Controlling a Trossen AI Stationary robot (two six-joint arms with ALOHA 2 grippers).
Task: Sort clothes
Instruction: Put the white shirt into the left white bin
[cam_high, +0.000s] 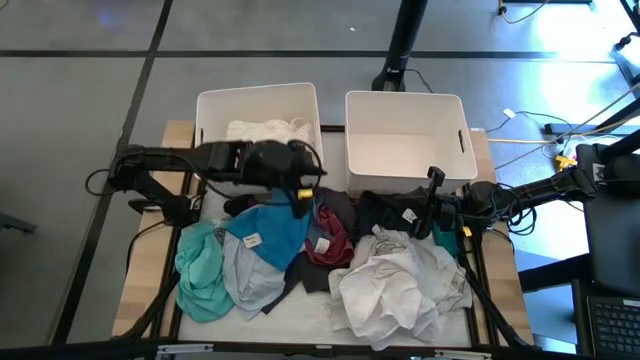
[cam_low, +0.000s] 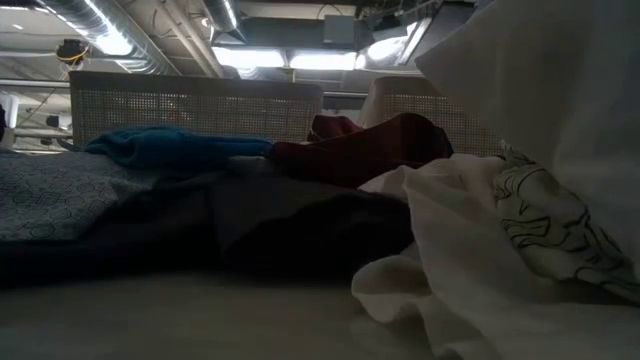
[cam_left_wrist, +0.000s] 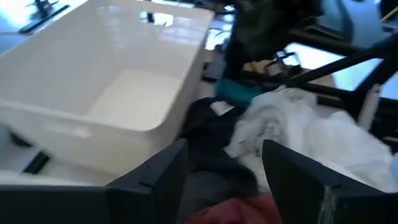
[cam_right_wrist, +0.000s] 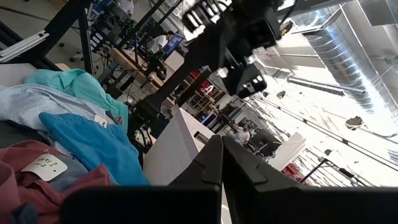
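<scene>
The clothes lie in a pile on the table's near half: teal-green (cam_high: 200, 272), pale grey-blue (cam_high: 250, 278), bright blue (cam_high: 272, 232), dark red (cam_high: 326, 242), black (cam_high: 385, 215) and patterned white (cam_high: 400, 288). One white garment (cam_high: 266, 130) lies in the left bin (cam_high: 208, 105). My left gripper (cam_high: 303, 190) hovers open and empty over the pile's far edge, by the left bin's near right corner; its spread fingers show in the left wrist view (cam_left_wrist: 224, 180). My right gripper (cam_high: 432, 195) is shut with nothing between its fingers (cam_right_wrist: 221, 149), above the black garment.
The right bin (cam_high: 465, 150) stands at the far right with nothing in it and also shows in the left wrist view (cam_left_wrist: 56, 93). Both bins stand along the table's far edge. Cables and a stand lie on the floor beyond the table.
</scene>
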